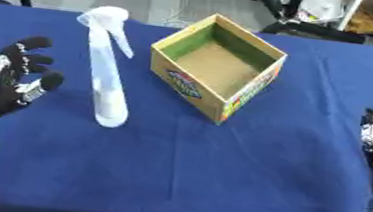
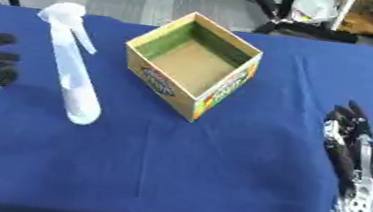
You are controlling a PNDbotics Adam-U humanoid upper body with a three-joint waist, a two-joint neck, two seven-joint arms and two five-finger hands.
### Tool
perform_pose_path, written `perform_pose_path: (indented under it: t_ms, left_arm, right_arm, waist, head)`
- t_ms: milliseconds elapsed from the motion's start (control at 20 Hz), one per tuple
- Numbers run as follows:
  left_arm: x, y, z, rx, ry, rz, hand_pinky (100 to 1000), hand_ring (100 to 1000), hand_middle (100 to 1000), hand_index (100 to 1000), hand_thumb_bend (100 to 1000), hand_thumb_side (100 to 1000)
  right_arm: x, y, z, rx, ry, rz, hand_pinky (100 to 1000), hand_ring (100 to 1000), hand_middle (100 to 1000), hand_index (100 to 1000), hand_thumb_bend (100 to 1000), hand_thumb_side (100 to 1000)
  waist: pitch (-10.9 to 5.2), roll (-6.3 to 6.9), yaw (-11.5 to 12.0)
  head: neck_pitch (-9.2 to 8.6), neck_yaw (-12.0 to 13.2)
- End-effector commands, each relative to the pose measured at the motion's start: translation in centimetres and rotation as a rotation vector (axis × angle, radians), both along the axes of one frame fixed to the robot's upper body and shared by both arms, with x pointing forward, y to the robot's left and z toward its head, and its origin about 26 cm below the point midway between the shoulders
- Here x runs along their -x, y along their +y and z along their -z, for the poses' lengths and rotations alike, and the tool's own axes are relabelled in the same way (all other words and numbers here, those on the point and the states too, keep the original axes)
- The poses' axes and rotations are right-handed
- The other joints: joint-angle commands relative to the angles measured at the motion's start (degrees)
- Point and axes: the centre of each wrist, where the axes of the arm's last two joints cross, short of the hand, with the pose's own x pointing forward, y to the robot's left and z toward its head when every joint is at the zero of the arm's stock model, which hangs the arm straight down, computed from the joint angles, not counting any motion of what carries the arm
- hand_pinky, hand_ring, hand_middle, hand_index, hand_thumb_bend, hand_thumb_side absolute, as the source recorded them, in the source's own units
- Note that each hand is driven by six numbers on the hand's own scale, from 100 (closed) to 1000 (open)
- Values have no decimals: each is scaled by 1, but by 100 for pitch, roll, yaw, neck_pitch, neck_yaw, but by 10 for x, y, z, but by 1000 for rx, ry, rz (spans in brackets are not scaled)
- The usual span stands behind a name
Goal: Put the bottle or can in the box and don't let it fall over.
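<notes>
White spray bottle (image 1: 105, 73) stood upright beside open box (image 1: 216, 66), left hand (image 1: 12, 80) spread empty nearby, right hand (image 2: 353, 147) held edge-on above the table, fingers slightly curled

Translucent white plastic spray bottle (image 1: 107, 76) with a smooth, faintly glossy skin, cardboard box (image 1: 216, 66) with matt brown inside and printed glossy-looking outer faces, matt blue cloth over the table (image 1: 216, 182), black matt left hand (image 1: 13, 78) with silver metal joints
</notes>
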Motion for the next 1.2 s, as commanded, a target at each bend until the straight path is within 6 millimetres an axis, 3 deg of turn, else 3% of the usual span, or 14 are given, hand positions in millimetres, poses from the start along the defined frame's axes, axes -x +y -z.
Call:
perform_pose_path:
  t_ms: [50,850,1000,1100,1150,1200]
  left_arm:
    - [-11,-6,-5,-50,6,16,815,788,857,893,799,606]
    - [-59,-46,26,-144,79,87,810,780,849,863,744,524]
    - [-63,-50,31,-151,91,113,808,774,845,828,641,434]
    - [-64,-50,35,-141,106,111,804,764,833,734,481,289]
    - [-64,-50,37,-133,113,108,803,762,830,710,448,257]
    - [-64,-49,38,-125,121,104,798,754,818,620,316,136]
  right_arm:
    - [-2,-2,-7,16,-20,-9,903,872,832,969,106,608]
    - [-2,1,-5,13,-14,-25,903,872,831,969,105,609]
    - [-2,1,-5,13,-14,-26,903,872,831,969,105,610]
    - [-2,1,-5,12,-14,-25,903,872,831,969,105,610]
    - [-2,1,-5,12,-14,-24,903,872,831,969,105,610]
    - [-2,1,-5,12,-15,-24,903,872,831,969,105,610]
  waist:
    - [-95,13,-22]
    - [-114,7,-201]
    - [-111,-1,-242]
    - [-109,-1,-257]
    - [-109,0,-262]
    - [-109,2,-264]
  head:
    - [30,-22]
    - [30,21]
    - [30,31]
    - [30,34]
    - [30,33]
    - [30,34]
